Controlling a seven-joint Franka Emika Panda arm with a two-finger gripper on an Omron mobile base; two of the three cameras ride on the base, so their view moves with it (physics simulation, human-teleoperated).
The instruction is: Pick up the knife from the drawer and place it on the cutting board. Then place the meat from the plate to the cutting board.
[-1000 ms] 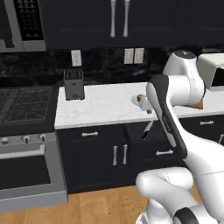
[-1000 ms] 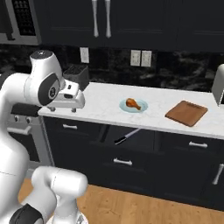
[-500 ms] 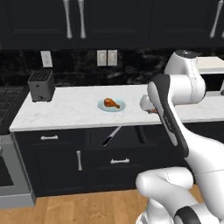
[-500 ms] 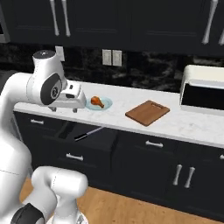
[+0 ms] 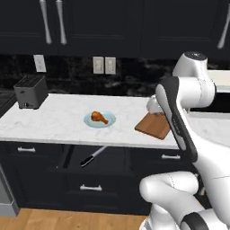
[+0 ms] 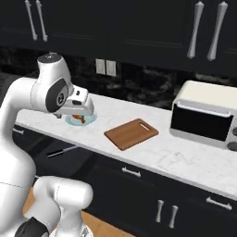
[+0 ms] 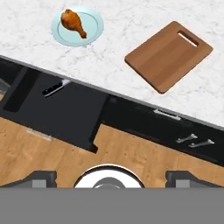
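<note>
The drawer [image 7: 72, 114] stands pulled out below the counter edge, and the knife [image 7: 54, 89] lies in it, black handle outward, also seen as the knife [image 5: 92, 156]. On the white marble counter the pale plate [image 7: 94, 27] carries the meat [image 7: 73, 22], an orange-brown drumstick. To the right of the plate lies the cutting board [image 7: 169, 54], bare, its handle slot at the far end. My gripper [image 7: 111, 177] hangs open high above the floor in front of the cabinets, nothing between its fingers. It shows from the side as the gripper [image 6: 78, 111], in front of the plate [image 6: 90, 119].
A dark toaster [image 5: 31, 92] stands at the counter's left end. A white toaster oven [image 6: 206, 115] sits right of the cutting board [image 6: 132, 133]. Upper cabinets with long silver handles hang over the counter. Closed drawers and doors flank the open drawer; wood floor lies below.
The whole scene has slid left in both base views, so the base has driven right along the counter. The gripper stays open; knife, meat and board lie as before.
</note>
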